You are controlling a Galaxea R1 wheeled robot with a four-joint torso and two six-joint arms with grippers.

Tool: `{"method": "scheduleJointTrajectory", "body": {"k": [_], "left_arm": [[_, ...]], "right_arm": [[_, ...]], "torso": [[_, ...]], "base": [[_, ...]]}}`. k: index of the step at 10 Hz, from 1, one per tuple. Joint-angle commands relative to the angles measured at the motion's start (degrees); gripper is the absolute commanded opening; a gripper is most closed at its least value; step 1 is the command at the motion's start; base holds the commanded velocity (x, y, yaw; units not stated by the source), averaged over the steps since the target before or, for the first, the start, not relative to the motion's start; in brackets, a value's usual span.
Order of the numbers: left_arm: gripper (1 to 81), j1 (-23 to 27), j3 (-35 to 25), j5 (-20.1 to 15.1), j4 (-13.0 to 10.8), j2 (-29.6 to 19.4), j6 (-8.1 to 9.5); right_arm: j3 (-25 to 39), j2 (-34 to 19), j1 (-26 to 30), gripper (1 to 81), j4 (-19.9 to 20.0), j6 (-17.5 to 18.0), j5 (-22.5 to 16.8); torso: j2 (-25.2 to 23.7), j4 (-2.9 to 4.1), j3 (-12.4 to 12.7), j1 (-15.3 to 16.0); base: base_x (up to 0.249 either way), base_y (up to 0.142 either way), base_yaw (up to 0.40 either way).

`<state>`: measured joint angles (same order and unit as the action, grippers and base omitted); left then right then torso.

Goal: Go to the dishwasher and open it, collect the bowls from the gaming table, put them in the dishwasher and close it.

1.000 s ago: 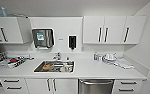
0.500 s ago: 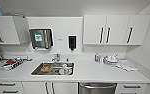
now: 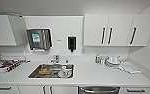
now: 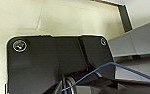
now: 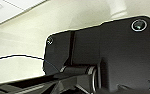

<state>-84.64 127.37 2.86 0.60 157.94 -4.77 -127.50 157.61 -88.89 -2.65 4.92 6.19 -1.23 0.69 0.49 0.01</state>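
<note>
Kitchenette wall seen from the head camera. The built-in dishwasher with a brushed stainless-steel front sits under the white countertop, right of the sink and cut off by the lower edge of the view, so that no more than its top strip and the horizontal bar handle can be seen; its door appears shut. The recessed rectangular steel sink holds an orange-brown round item and a whitish dish, both too blurred to identify, with a chrome tap behind it. On the wall hang a shiny metal paper-towel dispenser and a small black soap dispenser. Flat white upper cabinets with dark vertical bar handles run to the right; a further cabinet at the left is cropped by the frame. To the right on the counter stand stacked white dishes beside small bottles and a pale folded cloth; at the far left lies a cluttered tray of mixed items (contents indistinct). In both wrist views a dark robot plate with round corner fittings covers most of the field, above pale flooring and crossed by a thin blue cable; whether either gripper's jaws are open or closed, or hold anything, cannot be told.
</note>
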Motion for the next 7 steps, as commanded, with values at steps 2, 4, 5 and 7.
{"method": "scheduleJointTrajectory", "body": {"k": [2, 4, 5, 7], "left_arm": [[81.1, 3.4, -1.2, -2.7, -0.2, -0.7, -0.51], [81.1, 3.4, -1.2, -2.7, -0.2, -0.7, -0.51], [81.1, 3.4, -1.2, -2.7, -0.2, -0.7, -0.51], [81.1, 3.4, -1.3, -2.7, -0.4, -0.7, -0.51]], "right_arm": [[1.5, -1.0, 3.0, 81.1, -0.2, -0.2, -2.6], [1.5, -1.0, 3.0, 81.1, -0.2, -0.2, -2.6], [1.5, -1.0, 3.0, 81.1, -0.2, -0.2, -2.5], [1.5, -1.0, 2.9, 81.1, -0.2, -0.2, -2.5]], "torso": [[0.0, 0.00, 0.0, 0.0], [0.0, 0.00, 0.0, 0.0], [0.0, 0.00, 0.0, 0.0], [0.0, 0.00, 0.0, 0.0]], "base": [[0.146, 0.000, 0.000], [0.146, 0.000, 0.000], [0.140, 0.000, 0.000], [0.118, 0.000, 0.000]]}}
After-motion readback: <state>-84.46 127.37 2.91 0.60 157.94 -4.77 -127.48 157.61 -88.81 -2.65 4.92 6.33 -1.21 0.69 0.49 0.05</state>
